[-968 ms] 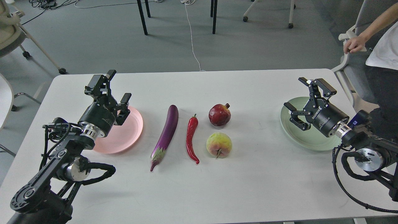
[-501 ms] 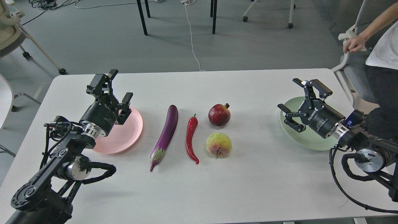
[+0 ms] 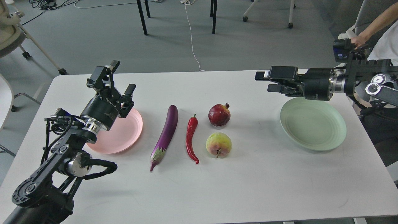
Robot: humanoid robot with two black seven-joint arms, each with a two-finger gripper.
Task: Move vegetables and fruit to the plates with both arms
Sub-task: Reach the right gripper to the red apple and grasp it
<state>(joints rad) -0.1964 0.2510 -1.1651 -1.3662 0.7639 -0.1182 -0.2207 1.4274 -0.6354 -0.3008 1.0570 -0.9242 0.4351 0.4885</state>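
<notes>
A purple eggplant (image 3: 168, 130), a red chili pepper (image 3: 191, 137), a dark red pomegranate (image 3: 219, 115) and a yellow-green apple-like fruit (image 3: 219, 145) lie in the middle of the white table (image 3: 248, 180). The pink plate (image 3: 124, 137) lies at the left and the mint green plate (image 3: 312, 124) at the right; both hold nothing. My left gripper (image 3: 123, 77) is open and empty, raised over the pink plate's far edge. My right gripper (image 3: 264, 81) is open and empty. It points left, slanting down, above the table behind the green plate.
A person (image 3: 379, 34) sits in a chair at the far right, close to my right arm. An office chair (image 3: 12, 34) stands at the far left. Table legs and a white cable (image 3: 191, 34) are on the floor behind the table.
</notes>
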